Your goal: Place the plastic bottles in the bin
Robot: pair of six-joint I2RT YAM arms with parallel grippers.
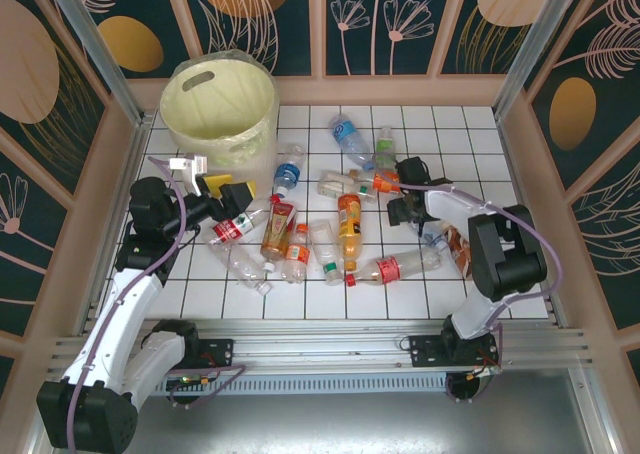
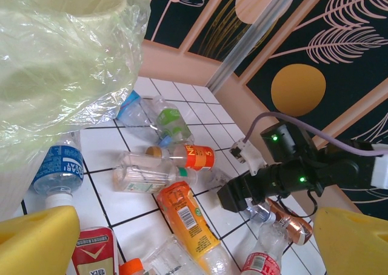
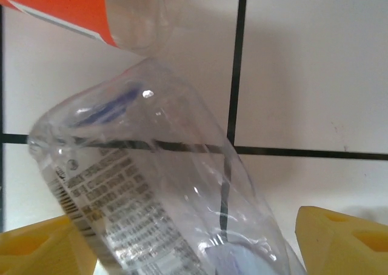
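Note:
The pale yellow bin [image 1: 218, 104] with a clear bag liner [image 2: 60, 63] stands at the back left of the table. Several plastic bottles [image 1: 348, 229] lie scattered across the white tiles. My left gripper [image 1: 222, 187] hovers just in front of the bin, open and with nothing in it. Below it lie an orange-labelled bottle [image 2: 188, 217] and a red-labelled one [image 2: 94, 251]. My right gripper [image 1: 402, 212] is low over the tiles at the right, open. A clear crumpled bottle [image 3: 157, 196] lies between its yellow fingers [image 3: 342, 241], with an orange-labelled bottle [image 3: 60, 8] just beyond.
Wooden-framed patterned walls [image 1: 560, 104] enclose the table on three sides. A metal rail [image 1: 320, 329] runs along the near edge. A brown-labelled bottle [image 2: 291, 223] lies beside my right gripper. Bare tiles [image 1: 470, 139] show at the back right.

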